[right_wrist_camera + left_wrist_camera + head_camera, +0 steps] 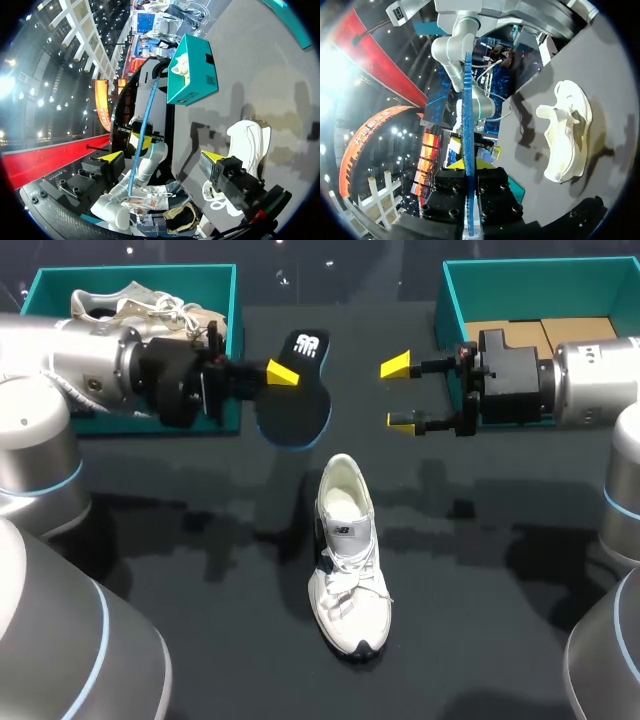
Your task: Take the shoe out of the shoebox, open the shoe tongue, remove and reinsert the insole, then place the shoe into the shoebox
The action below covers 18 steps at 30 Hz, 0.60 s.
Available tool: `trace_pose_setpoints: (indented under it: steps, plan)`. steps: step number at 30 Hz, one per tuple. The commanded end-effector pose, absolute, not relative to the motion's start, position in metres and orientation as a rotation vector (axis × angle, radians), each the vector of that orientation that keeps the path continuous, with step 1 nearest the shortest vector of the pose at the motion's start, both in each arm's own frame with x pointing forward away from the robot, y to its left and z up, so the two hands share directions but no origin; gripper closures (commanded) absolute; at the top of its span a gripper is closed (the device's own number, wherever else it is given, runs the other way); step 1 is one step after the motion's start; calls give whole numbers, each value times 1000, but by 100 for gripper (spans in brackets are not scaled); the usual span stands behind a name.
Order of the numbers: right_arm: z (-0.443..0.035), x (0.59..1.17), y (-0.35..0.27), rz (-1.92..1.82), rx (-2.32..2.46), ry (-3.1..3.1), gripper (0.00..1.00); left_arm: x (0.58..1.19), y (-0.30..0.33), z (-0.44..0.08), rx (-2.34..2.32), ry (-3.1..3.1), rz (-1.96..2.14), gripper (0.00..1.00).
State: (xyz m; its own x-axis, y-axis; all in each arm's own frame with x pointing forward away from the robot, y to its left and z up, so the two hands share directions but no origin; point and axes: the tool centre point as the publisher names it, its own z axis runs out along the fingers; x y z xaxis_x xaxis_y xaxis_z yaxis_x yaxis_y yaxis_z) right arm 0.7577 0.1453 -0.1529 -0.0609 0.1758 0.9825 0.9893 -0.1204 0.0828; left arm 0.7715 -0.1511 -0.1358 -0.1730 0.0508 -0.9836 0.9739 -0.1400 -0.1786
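Observation:
A white shoe (348, 560) lies on the dark table, toe toward the front edge, its opening bare. My left gripper (283, 375) is shut on the heel end of a black insole (297, 405) with a blue rim, held above the table behind the shoe. In the left wrist view the insole (468, 115) stands edge-on between the fingers, with the shoe (567, 132) off to one side. My right gripper (400, 393) is open and empty, facing the insole from the right. From its wrist the insole (145, 125) shows ahead of the right gripper (162, 157), and the shoe (247, 145) lies beside it.
A teal shoebox (130, 275) at the back left holds a second pale shoe (140, 308). It also shows as the teal box (192, 70) in the right wrist view. Another teal shoebox (450, 300) at the back right has brown cardboard (540, 335) inside.

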Motion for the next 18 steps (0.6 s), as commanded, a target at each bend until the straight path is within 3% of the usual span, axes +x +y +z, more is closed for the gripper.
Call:
trace_pose_setpoints:
  steps: [1, 18]
  plan:
    - [-153, 758, 147, -1271, -1401, -1329, 0, 777, -160, -138, 1293, 1224, -1355, 100]
    - [-155, 755, 193, -1264, -1284, -1512, 0, 799, -180, -149, 1321, 1169, -1267, 100]
